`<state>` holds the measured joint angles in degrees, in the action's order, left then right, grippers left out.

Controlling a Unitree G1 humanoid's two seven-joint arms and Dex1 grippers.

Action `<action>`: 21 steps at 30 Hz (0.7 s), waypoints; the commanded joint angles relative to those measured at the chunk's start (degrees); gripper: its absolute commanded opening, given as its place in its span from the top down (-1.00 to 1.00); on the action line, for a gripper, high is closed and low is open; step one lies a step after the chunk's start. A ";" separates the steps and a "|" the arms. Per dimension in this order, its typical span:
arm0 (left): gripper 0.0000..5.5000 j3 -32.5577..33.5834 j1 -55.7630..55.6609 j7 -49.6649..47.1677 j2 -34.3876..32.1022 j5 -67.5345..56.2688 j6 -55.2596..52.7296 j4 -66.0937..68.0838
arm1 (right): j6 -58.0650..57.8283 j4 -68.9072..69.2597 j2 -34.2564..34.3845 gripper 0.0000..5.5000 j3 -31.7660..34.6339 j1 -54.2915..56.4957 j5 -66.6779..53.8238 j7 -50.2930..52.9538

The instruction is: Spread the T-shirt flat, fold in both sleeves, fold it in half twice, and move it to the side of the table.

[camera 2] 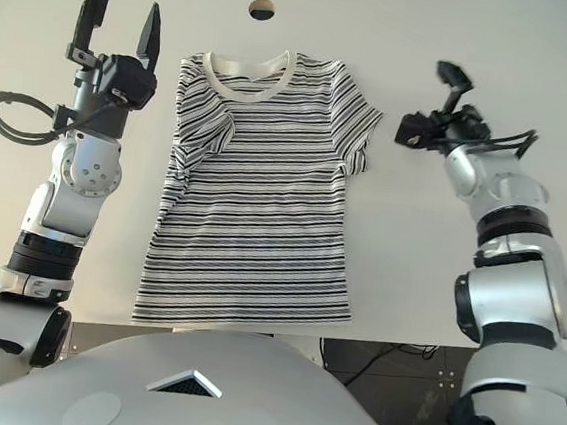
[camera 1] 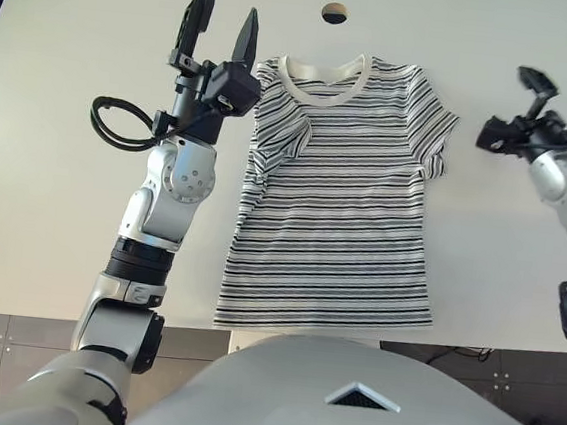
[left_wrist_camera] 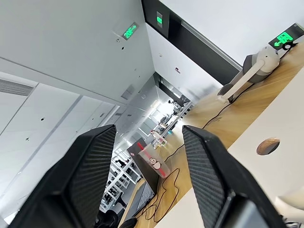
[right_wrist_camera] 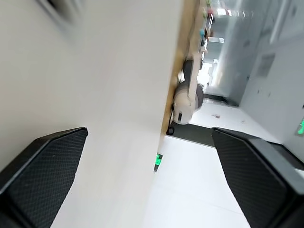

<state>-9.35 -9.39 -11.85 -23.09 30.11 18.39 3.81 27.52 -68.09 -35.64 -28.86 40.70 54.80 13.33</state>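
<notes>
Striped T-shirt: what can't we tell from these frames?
- Black-and-white striped T-shirt: fabric under its folded-in sleeve, left eye view, covered by the fold.
- Left wrist view: shirt cut off by the edge, bar a pale sliver.
- Right wrist view: white table blurred.

White table (camera 1: 54, 200) under striped T-shirt (camera 1: 339, 208)

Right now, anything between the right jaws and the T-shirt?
Nothing visible: only bare table lies between the open right jaws and the T-shirt, whose spread sleeve lies nearest them.
</notes>
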 commanded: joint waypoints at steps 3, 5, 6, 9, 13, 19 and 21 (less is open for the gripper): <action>0.06 -0.70 0.87 0.34 0.26 1.91 0.58 0.57 | 4.01 -5.37 2.90 -0.74 -7.39 2.30 3.24 2.56; 0.06 -0.87 1.09 0.45 0.41 2.30 0.65 0.66 | 7.69 -4.95 2.92 -0.74 -9.07 2.03 2.96 2.60; 0.06 -0.93 1.11 0.53 0.50 2.43 0.67 0.69 | 9.32 -4.58 2.67 -0.74 -9.83 1.87 2.89 2.69; 0.06 -1.55 0.93 0.82 0.54 3.05 0.77 1.33 | 13.60 -2.91 0.96 -0.74 -11.01 1.14 2.18 2.50; 0.06 -2.20 0.81 0.99 0.65 3.36 0.91 1.85 | 16.14 -1.52 -0.43 -0.74 -12.07 0.70 1.79 2.04; 0.04 -2.64 0.93 1.01 0.68 3.42 1.06 2.01 | 13.18 -2.65 1.26 -0.64 -13.86 1.70 2.41 1.97; 0.04 -2.76 1.16 1.08 0.73 3.40 1.06 1.94 | 11.79 -3.46 1.24 -0.47 -14.29 1.72 2.33 1.99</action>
<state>-11.61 -8.64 -11.69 -22.51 32.89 19.16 5.47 40.55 -69.77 -35.45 -41.34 44.21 55.46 17.78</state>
